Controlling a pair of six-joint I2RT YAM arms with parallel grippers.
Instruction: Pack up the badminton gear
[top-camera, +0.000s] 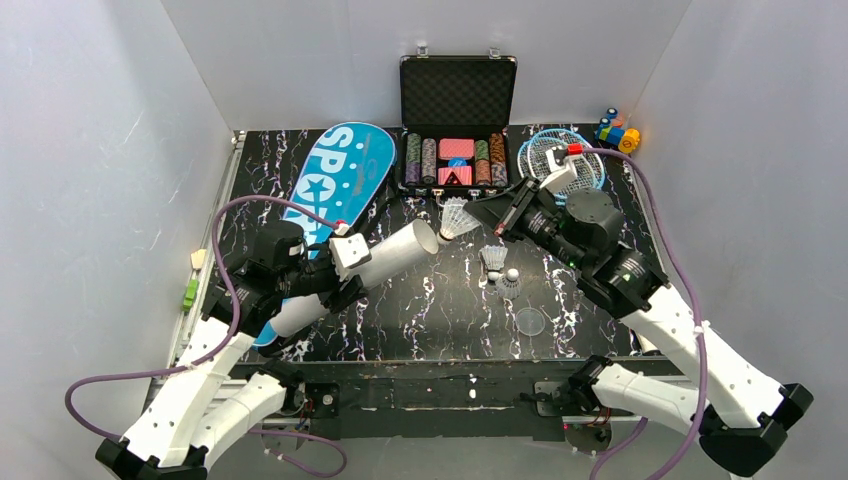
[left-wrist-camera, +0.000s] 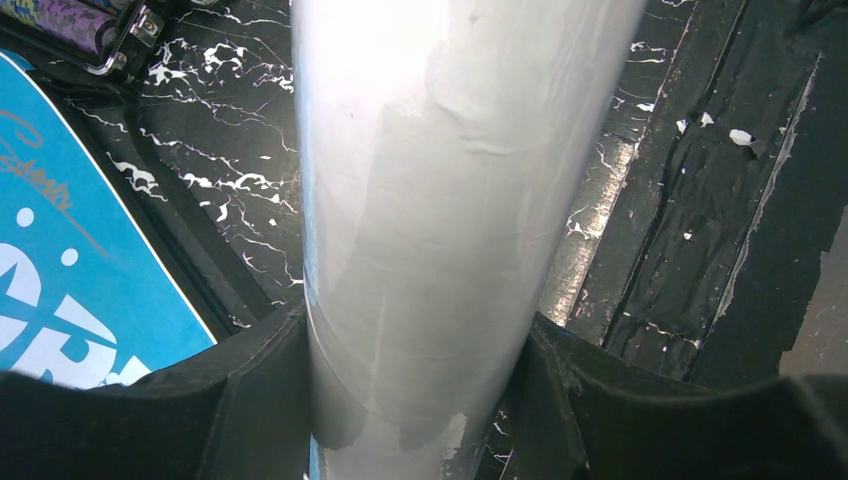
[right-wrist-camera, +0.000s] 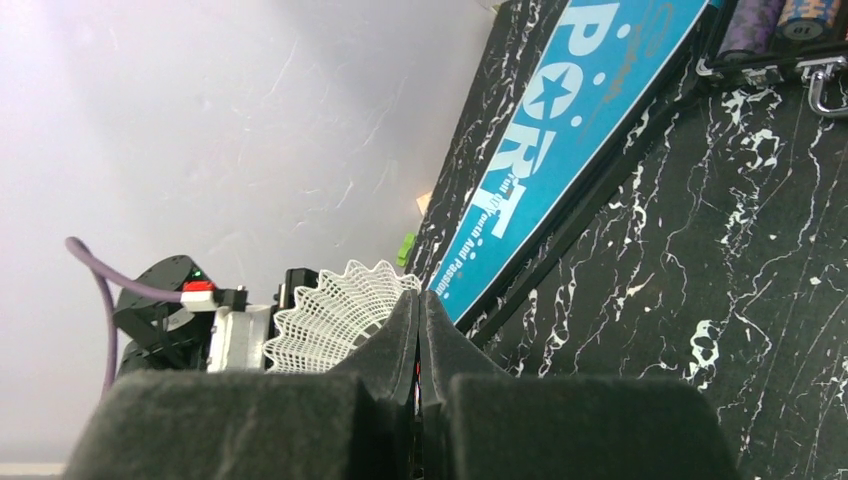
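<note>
Starting at the near edge, we see the left tool (top-camera: 347, 272) clamped around the long white cylindrical tube (top-camera: 395, 252), whose mouth points toward mid-counter. Only the left wrist view shows wrinkled film on the tube's wall (left-wrist-camera: 440, 200).

One clear round disc (top-camera: 530, 321) lies on the open near-centre of the black marbled counter (top-camera: 440, 320).

We count three small white shuttlecocks (top-camera: 493, 258). Two rest on the counter, and one is pinched in the closed right tool (top-camera: 474, 212), just beside the tube's mouth.

Farther back lie:
- one long blue racket-shaped bag (top-camera: 335, 180);
- one open black case of poker chips (top-camera: 458, 90);
- two overlapping thin light-blue-framed rackets (top-camera: 545, 150);
- colourful toy blocks (top-camera: 617, 130), cornered against the pale walls (top-camera: 100, 150).
</note>
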